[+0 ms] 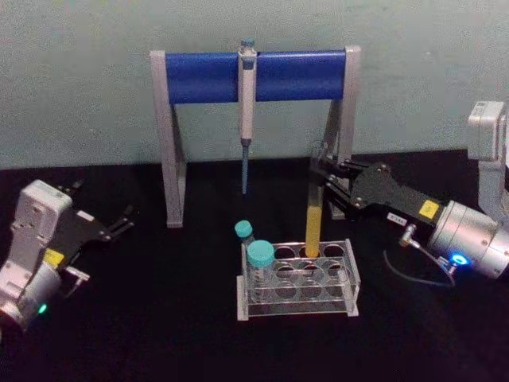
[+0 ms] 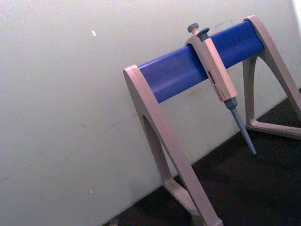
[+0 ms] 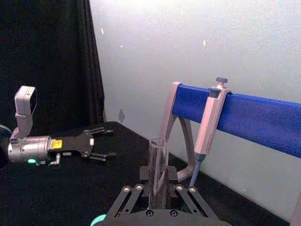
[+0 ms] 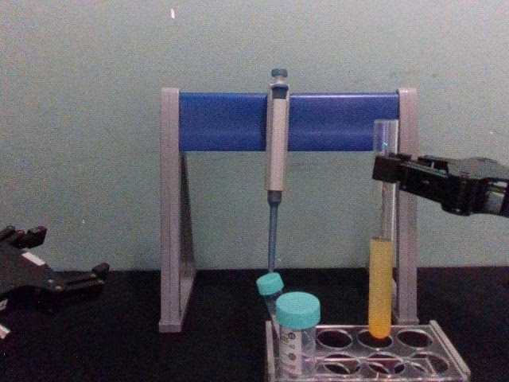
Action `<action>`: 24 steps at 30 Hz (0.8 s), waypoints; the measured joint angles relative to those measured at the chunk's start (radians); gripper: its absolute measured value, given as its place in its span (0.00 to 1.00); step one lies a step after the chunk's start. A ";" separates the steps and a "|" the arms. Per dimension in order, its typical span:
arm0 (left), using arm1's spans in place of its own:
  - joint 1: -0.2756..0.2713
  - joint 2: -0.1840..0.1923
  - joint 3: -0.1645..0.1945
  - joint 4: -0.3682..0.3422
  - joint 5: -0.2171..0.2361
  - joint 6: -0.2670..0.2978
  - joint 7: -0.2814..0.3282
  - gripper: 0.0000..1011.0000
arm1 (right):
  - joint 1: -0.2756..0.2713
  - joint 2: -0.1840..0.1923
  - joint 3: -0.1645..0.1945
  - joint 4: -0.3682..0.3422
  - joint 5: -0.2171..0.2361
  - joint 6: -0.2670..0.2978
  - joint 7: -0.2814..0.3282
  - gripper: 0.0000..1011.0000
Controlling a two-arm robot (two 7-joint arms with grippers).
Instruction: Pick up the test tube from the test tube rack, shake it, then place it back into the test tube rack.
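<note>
Right gripper (image 1: pixel 320 181) sits at the upper part of the test tube (image 1: pixel 313 219), reaching in from the right w/ the glass crossing its front end. We can tell it's pinching the tube. We see the tube upright in the test tube rack (image 1: pixel 351 270), bottom end in a back-row hole, 2nd from the right end. Yellow liq. fills its lower part and the top is open. Two teal-capped tubes (image 1: pixel 259 256) occupy the rack's left end, the rear one tilted. Behind the rack stands the pipette stand (image 1: pixel 199 76) w/ a pipette (image 1: pixel 247 87) hanging from its blue bar, tip down. Left gripper (image 3: pixel 104 142) rests low over the black table (image 1: pixel 159 318), well to the left, spread wide.
</note>
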 joint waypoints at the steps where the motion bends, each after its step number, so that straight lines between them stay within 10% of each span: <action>1: 0.000 0.000 0.000 0.000 0.000 0.000 0.000 0.99 | 0.002 -0.002 -0.002 0.004 -0.002 0.000 0.000 0.23; 24: 0.000 0.000 0.000 0.000 0.000 0.000 0.000 0.99 | 0.028 -0.024 -0.028 0.059 -0.046 0.008 -0.006 0.23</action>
